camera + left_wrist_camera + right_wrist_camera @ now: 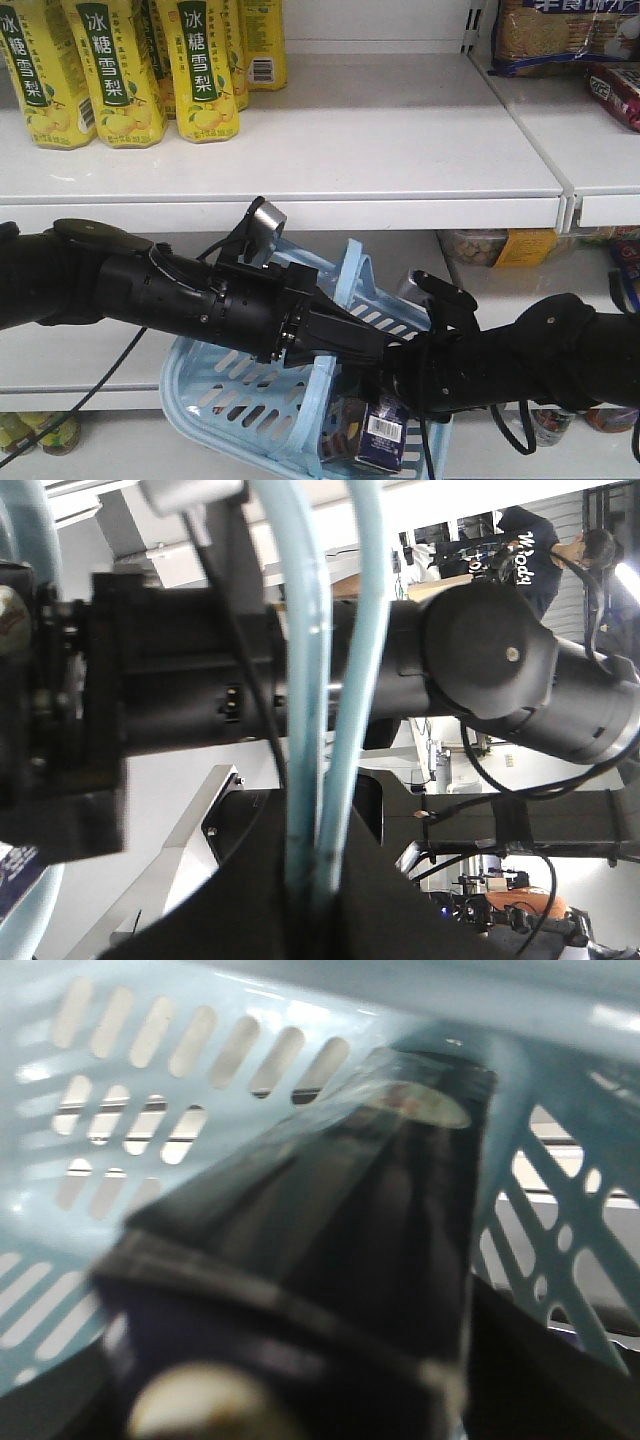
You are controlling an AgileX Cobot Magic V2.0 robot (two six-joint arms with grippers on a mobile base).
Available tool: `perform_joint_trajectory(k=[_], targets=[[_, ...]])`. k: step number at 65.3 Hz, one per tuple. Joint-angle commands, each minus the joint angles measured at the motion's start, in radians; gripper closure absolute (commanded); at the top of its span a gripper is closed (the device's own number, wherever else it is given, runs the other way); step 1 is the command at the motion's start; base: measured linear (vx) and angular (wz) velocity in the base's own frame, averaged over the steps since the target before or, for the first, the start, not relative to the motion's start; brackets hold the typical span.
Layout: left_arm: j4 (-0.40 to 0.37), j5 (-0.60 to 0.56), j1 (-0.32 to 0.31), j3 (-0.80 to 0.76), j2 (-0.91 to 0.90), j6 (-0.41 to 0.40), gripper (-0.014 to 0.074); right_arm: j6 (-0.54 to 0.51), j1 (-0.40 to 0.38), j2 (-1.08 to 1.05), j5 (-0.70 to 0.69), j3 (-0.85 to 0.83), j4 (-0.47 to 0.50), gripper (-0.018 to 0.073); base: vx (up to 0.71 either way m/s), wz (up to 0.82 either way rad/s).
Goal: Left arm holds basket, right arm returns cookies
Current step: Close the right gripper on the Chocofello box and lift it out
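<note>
Blue basket (215, 375) hangs by its handles, pinched in the left gripper (315, 905). The cookie box (382, 432) is inside its right front corner, under the right gripper (410, 395); I cannot tell whether those jaws grip it. Returning it looks not yet done

The light blue slotted plastic basket (215, 385) at my left gripper (340, 338) is smooth moulded plastic with a soft sheen; its flat blue handles (300, 680) look faintly translucent. My thick black left arm (170, 290) wears a matt casing, and the round silver knob (268, 218) above it is bare, shiny metal. At my right gripper (398, 400), the dark navy cardboard cookie box (385, 435) is glossy, catching highlights. Well above both grippers, the yellow drink cartons (120, 70) shine on a smooth, white-painted shelf (400, 150).
</note>
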Motion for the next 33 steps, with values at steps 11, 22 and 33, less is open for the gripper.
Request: perform_joint_trajectory(k=[11, 22, 33], targets=[[-0.204, -0.058, 0.022, -0.052, -0.052, 0.034, 0.0602, -0.018, -0.009, 0.017, -0.063, -0.011, -0.016, 0.0211, 0.00, 0.00], [-0.204, -0.058, 0.022, -0.052, -0.052, 0.034, 0.0602, -0.017, -0.009, 0.005, -0.054, -0.011, 0.002, 0.0334, 0.00, 0.00], [-0.204, -0.058, 0.022, -0.052, -0.052, 0.034, 0.0602, -0.017, -0.009, -0.045, -0.026, -0.011, 0.033, 0.0417, 0.00, 0.00]])
